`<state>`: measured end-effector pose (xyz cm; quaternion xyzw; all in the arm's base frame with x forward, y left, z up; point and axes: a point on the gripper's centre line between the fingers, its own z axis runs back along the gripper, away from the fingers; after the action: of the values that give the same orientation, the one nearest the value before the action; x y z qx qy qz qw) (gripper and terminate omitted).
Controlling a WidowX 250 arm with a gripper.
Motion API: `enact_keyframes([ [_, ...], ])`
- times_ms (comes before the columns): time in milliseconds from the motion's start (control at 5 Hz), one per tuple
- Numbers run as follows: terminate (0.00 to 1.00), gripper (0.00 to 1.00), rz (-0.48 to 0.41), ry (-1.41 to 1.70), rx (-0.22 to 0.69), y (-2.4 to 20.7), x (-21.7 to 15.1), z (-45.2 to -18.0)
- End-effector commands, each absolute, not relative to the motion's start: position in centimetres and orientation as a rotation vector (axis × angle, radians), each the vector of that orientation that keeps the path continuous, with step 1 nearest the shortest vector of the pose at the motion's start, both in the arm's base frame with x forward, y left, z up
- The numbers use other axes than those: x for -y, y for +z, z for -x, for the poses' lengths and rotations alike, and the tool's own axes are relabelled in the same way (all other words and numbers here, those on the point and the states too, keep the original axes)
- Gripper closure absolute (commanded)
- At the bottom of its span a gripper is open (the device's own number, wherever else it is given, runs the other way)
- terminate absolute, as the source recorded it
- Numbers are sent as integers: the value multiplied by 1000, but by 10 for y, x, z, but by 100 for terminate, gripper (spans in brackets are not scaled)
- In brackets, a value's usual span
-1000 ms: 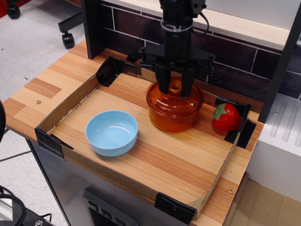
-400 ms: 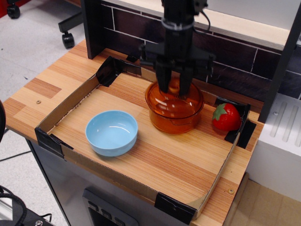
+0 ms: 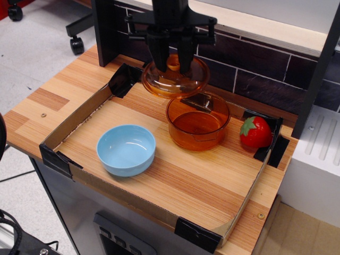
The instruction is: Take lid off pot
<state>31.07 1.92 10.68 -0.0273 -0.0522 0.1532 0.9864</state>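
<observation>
Your arm is cut off at the top edge; only its black lower part shows. The claw (image 3: 173, 59) points straight down, its two fingers pinching the ring knob of the one lid (image 3: 174, 78), held in the air left of and beyond the one pot (image 3: 197, 126). On the tabletop (image 3: 48, 101): one blue bowl (image 3: 126, 149), one strawberry (image 3: 255, 132).

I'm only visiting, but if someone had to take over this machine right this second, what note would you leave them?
Gripper: shut on the lid's knob, holding it in the air, up and to the left of the pot.
Pot: open, standing on the wooden tray between the blue bowl and the strawberry.
Done: lid is off the pot.
Left: probably set the lid down on a free spot of the tray and let go.
</observation>
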Motion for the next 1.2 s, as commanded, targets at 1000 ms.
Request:
enact_keyframes([
  [1000,0,100,-80,329,98,57,-98,-313],
])
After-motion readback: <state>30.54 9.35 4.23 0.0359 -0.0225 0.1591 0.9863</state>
